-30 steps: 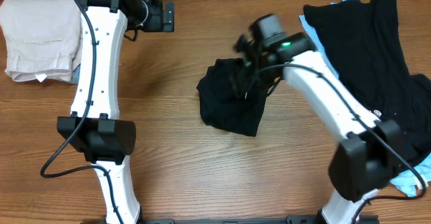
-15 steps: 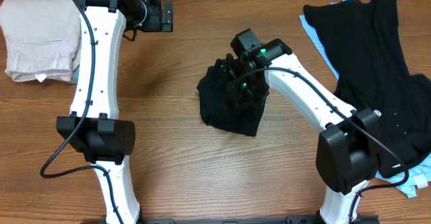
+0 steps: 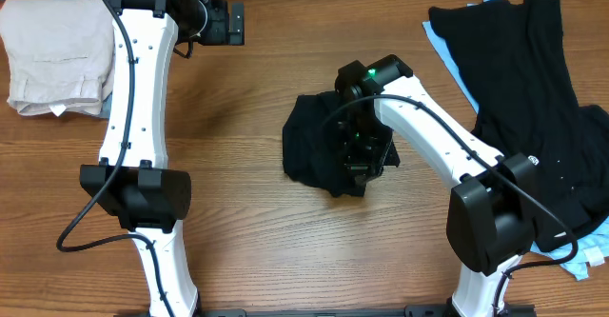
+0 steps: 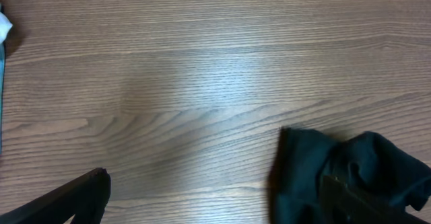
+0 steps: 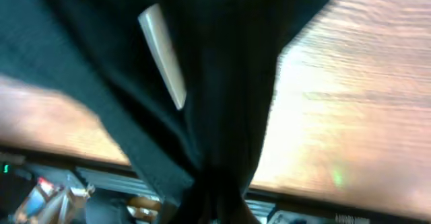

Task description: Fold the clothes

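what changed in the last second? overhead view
The right tool came down onto the black T-shirt, closed on its fabric and moved toward the robot's base; the shirt changed shape slightly. The left tool, the beige garment and the dark pile stayed put.

Wood-grain tabletop point(image 3: 247, 212): a crumpled black T-shirt point(image 3: 309, 150) sits at its middle, a folded beige garment point(image 3: 57, 55) in the far-left corner, a black garment point(image 3: 533, 79) sprawling over a light-blue garment point(image 3: 447, 55) on the right.
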### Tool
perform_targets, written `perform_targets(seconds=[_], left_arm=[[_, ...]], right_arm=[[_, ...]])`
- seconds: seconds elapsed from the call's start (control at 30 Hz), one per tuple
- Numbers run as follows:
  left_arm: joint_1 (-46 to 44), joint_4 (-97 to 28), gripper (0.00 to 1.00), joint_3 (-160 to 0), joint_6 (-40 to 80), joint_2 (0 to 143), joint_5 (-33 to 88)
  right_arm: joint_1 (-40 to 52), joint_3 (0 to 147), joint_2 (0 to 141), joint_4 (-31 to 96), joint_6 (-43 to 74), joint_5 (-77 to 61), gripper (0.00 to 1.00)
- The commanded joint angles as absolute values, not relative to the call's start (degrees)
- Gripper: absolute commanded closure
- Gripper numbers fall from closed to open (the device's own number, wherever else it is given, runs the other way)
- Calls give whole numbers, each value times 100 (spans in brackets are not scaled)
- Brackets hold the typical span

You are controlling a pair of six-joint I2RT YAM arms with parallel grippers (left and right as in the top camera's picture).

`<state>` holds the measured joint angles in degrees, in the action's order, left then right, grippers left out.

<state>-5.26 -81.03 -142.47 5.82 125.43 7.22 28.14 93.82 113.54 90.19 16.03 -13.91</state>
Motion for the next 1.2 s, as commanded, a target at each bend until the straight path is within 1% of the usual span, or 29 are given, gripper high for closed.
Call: perform_targets(seconds=[0.0, 0.07, 0.13, 0.27, 0.3, 0.33, 0.4, 0.47, 0.53, 0.57, 0.7, 0.77, 0.83, 0.9, 0.97, 1.0, 1.03, 1.07, 1.1, 1.13, 1.17], left_arm=[[-526, -8093, 0, -14210, 467, 12521, 685], [-526, -8090, 0, -14210, 464, 12521, 685], [-526, -8075, 0, -14210, 423, 12525, 685], [-526, -8071, 0, -14210, 423, 12525, 687], [-526, -8058, 0, -14210, 423, 12527, 687], [-526, -8042, 0, -14210, 423, 12527, 687], [-526, -8012, 0, -14210, 423, 12527, 687], [-526, -8003, 0, -14210, 425, 12527, 687], [-526, -8007, 0, -14210, 425, 12527, 694], [-526, -8014, 0, -14210, 425, 12527, 707], [-526, -8016, 0, -14210, 425, 12527, 707], [-521, -8009, 0, -14210, 427, 12527, 707], [-523, -8012, 0, -14210, 425, 12527, 707], [-526, -8012, 0, -14210, 427, 12527, 707], [-526, -8014, 0, -14210, 427, 12527, 707], [-526, -8023, 0, -14210, 425, 12527, 707], [-526, -8044, 0, -14210, 427, 12527, 707], [-526, -8062, 0, -14210, 427, 12527, 707], [-526, -8084, 0, -14210, 425, 12527, 705], [-526, -8112, 0, -14210, 425, 12527, 705], [-521, -8121, 0, -14210, 423, 12527, 701]], right_arm=[[2799, 9395, 11371, 9150, 2309, -755, 82], [2788, 9395, 11371, 9301, 2495, -471, 74], [2742, 9395, 11371, 9448, 2685, -252, 70], [2694, 9509, 11343, 9183, 2676, -266, 70], [2694, 9633, 11332, 9083, 2604, -279, 70], [2703, 9852, 11308, 8925, 2265, -395, 69], [2792, 10274, 11271, 8547, 1734, -432, 64], [2891, 10453, 11273, 8031, 1500, -257, 61], [2939, 10418, 11284, 7596, 1452, -121, 60], [2952, 10379, 11332, 7384, 1437, -86, 57], [2952, 10300, 11611, 7102, 1319, -89, 53], [2952, 10298, 11810, 7013, 1317, -86, 48], [2952, 10298, 11998, 6888, 1326, -45, 41], [2952, 10298, 12108, 6772, 1337, 113, 41], [2952, 10298, 12167, 6663, 1529, 482, 42], [2945, 10298, 12167, 6646, 1734, 790, 46], [2926, 10304, 12154, 6652, 1975, 1135, 54], [2899, 10320, 12138, 6672, 2095, 1275, 58], [2862, 10333, 12116, 6692, 2141, 1345, 64], [2744, 10383, 12051, 6779, 2154, 1347, 75], [2646, 10433, 11996, 6877, 2217, 1350, 82]])
